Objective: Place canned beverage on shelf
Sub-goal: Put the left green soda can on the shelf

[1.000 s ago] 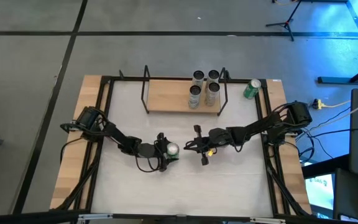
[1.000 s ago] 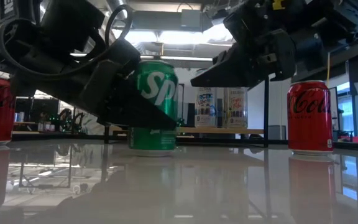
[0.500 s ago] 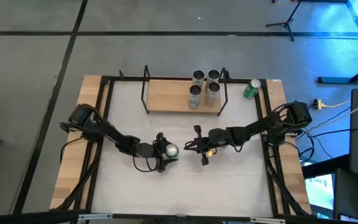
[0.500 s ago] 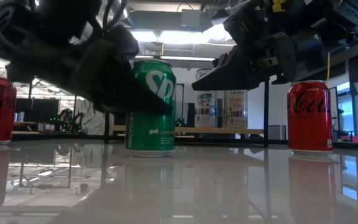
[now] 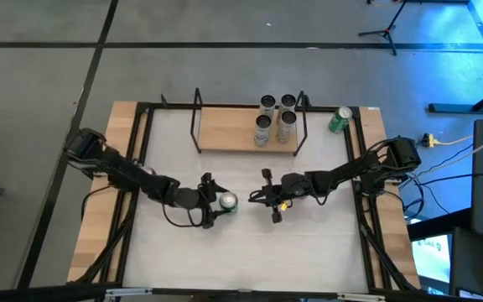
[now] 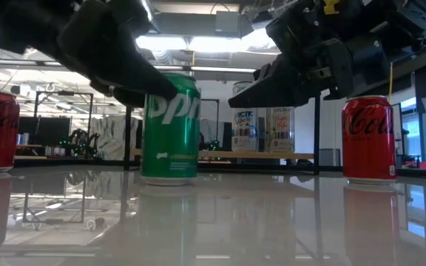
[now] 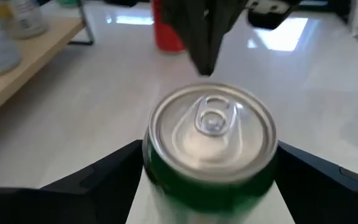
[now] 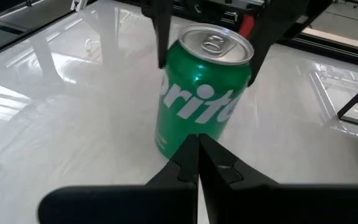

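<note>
A green can [image 8: 202, 93] bears partial white "Sprite" lettering; two red cans [image 6: 368, 138] show Coca-Cola script on the bench [image 6: 272, 222].

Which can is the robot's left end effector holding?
None; the green can stands at mid-table, between the left end effector's open fingers. The other green can lies beside the shelf.

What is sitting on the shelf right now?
Four cans stand clustered at the right end of the shelf; the rest of the board looks bare. Their labels cannot be read from above.
</note>
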